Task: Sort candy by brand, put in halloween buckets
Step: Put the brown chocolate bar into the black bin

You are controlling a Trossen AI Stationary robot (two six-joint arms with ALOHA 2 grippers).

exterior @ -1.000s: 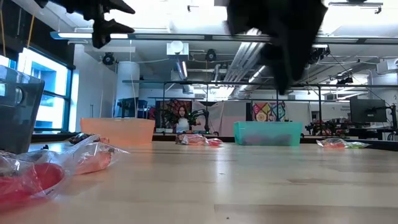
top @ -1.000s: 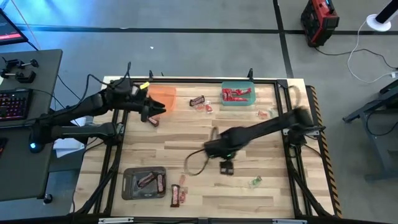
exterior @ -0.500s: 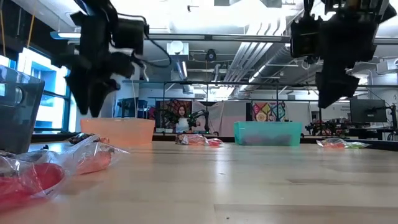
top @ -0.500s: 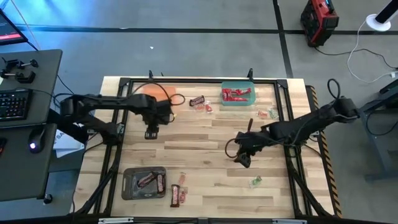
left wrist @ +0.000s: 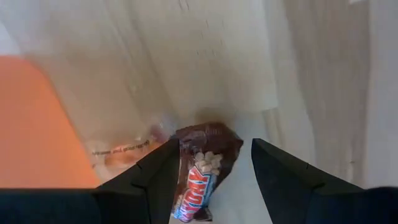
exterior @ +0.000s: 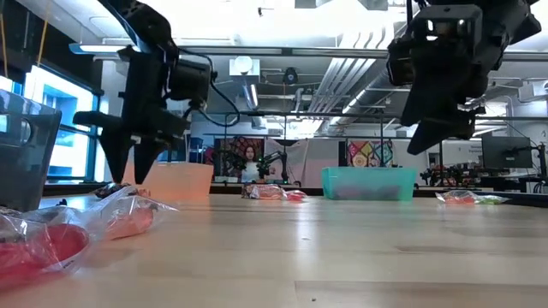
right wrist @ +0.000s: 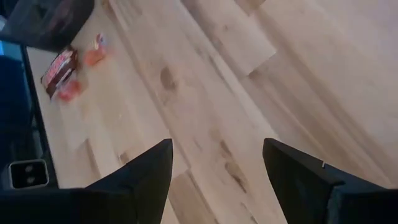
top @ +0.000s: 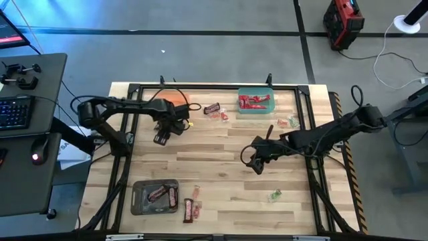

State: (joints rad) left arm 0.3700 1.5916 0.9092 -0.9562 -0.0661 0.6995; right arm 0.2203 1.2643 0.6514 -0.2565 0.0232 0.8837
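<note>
Two matte black jointed arms, each trailing a looped black cable; left end effector has broad, tapered black fingers.

The translucent orange plastic tub is half covered by the left arm in the high view, and its contents cannot be seen. In the left wrist view the dark brown wrapped bar runs off the picture's edge — its lettering is partly cut. Tiny pale sweets stay too small to identify.
</note>
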